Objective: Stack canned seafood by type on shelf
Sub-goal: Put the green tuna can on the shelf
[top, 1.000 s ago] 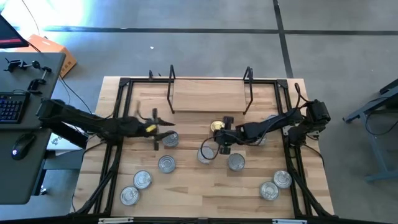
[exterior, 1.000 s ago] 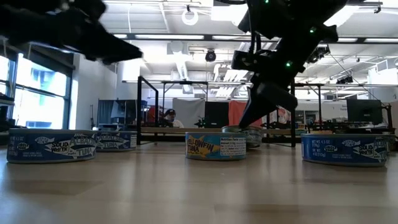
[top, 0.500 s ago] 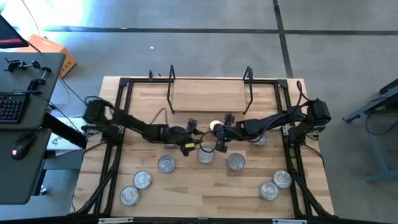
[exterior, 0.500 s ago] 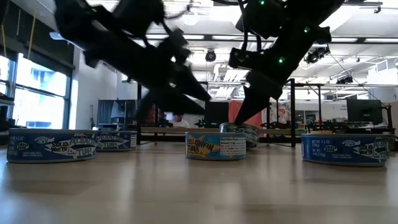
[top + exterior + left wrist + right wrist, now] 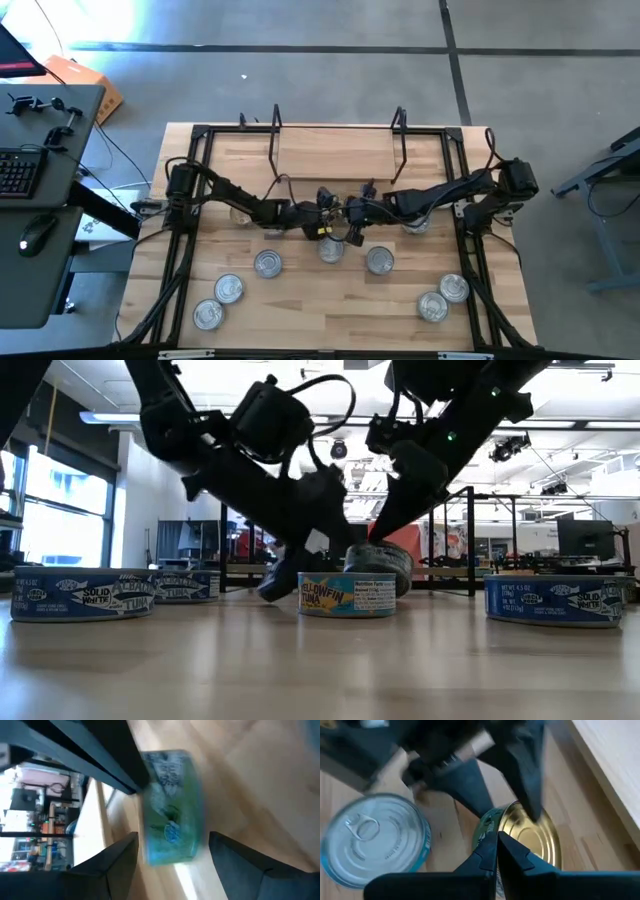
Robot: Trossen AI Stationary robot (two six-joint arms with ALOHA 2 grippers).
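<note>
From above I see both claws meeting at table centre, the gold-topped tin (image 5: 343,203) between them, at 6 o'clock of the shelf (image 5: 335,153). Left wrist: my left claw (image 5: 172,851) spread wide around that tin. Right wrist: right claw (image 5: 497,851) pinched shut against its rim
</note>
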